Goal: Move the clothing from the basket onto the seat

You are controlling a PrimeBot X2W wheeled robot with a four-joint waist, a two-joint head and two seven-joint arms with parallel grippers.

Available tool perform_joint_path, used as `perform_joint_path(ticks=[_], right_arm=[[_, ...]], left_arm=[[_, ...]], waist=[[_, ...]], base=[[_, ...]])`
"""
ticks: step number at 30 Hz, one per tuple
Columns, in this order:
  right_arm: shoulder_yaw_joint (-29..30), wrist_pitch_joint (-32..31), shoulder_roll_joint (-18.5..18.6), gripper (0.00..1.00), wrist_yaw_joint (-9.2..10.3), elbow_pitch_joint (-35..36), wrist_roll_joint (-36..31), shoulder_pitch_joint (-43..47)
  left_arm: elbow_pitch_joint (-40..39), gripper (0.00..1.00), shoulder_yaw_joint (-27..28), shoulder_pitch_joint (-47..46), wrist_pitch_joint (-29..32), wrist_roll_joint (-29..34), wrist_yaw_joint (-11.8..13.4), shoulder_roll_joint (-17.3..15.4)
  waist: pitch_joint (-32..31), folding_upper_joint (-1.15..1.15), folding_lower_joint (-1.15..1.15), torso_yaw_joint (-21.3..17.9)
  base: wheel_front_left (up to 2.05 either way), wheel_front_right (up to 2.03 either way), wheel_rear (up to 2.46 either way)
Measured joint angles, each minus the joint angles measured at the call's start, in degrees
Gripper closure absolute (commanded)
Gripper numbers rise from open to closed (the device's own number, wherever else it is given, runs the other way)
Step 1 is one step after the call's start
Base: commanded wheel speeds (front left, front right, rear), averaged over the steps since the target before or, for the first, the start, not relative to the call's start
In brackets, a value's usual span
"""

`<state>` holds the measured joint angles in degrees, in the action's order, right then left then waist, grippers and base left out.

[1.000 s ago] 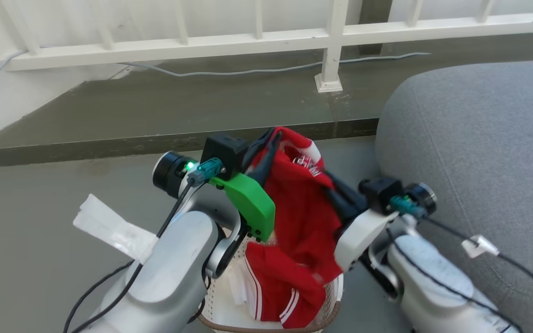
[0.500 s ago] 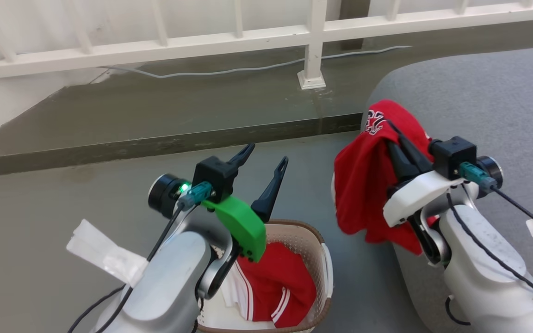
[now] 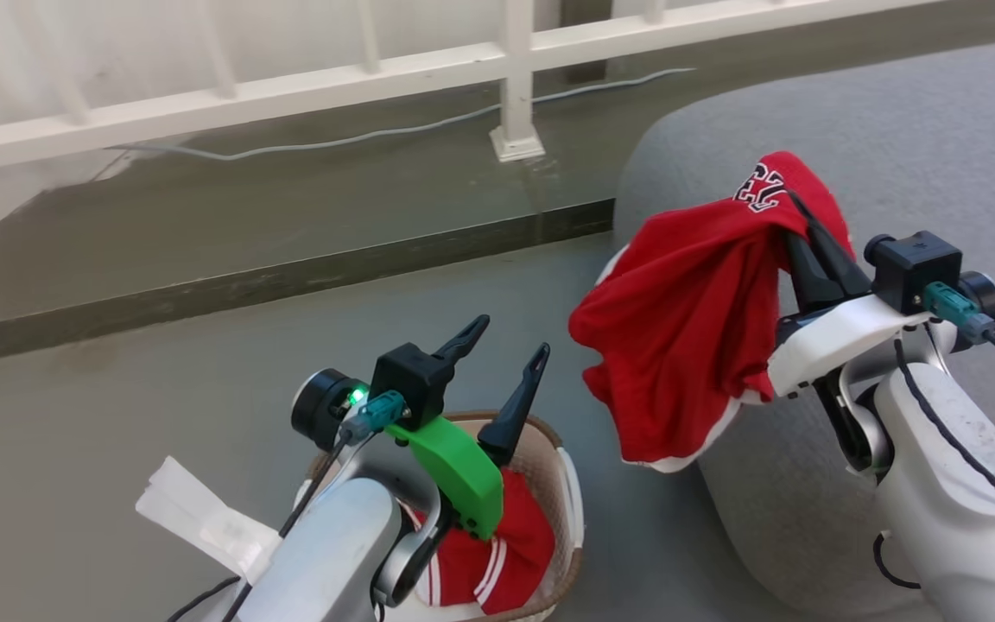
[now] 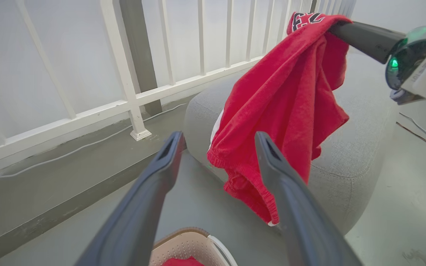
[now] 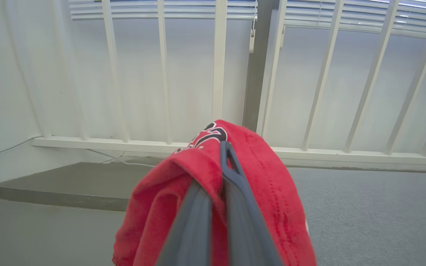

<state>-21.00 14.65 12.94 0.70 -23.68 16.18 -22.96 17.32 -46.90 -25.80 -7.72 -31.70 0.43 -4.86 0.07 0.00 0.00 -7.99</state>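
My right gripper (image 3: pixel 795 212) is shut on the red jersey (image 3: pixel 687 302), which hangs from its fingers over the near left edge of the grey seat (image 3: pixel 912 130). The jersey's number shows near the fingertips (image 5: pixel 226 147). In the left wrist view the jersey (image 4: pixel 283 96) dangles in front of the seat (image 4: pixel 357 125). My left gripper (image 3: pixel 510 337) stands open and empty above the cream basket (image 3: pixel 567 492). Red shorts with white stripes (image 3: pixel 497 561) lie inside the basket, partly hidden by my left arm.
A white railing (image 3: pixel 515 78) with a post base stands behind a low concrete step (image 3: pixel 290 276). A grey cable (image 3: pixel 377 134) runs along the ledge. A white paper tag (image 3: pixel 204 518) hangs off my left arm.
My left gripper let go of the jersey and opened. My right gripper carried the jersey rightward from above the basket to the seat's edge. The camera turned right.
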Motion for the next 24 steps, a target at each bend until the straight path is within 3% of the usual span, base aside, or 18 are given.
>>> perform_joint_path(ticks=[24], right_arm=[[4.94,0.00,1.99,1.00,0.00,4.48,-0.08,0.07]], left_arm=[[-3.83,0.00,-2.21,0.94,-0.80,-0.29,-0.96,0.27]], waist=[[5.83,0.00,0.00,-13.10]], base=[[0.00,0.00,0.00]])
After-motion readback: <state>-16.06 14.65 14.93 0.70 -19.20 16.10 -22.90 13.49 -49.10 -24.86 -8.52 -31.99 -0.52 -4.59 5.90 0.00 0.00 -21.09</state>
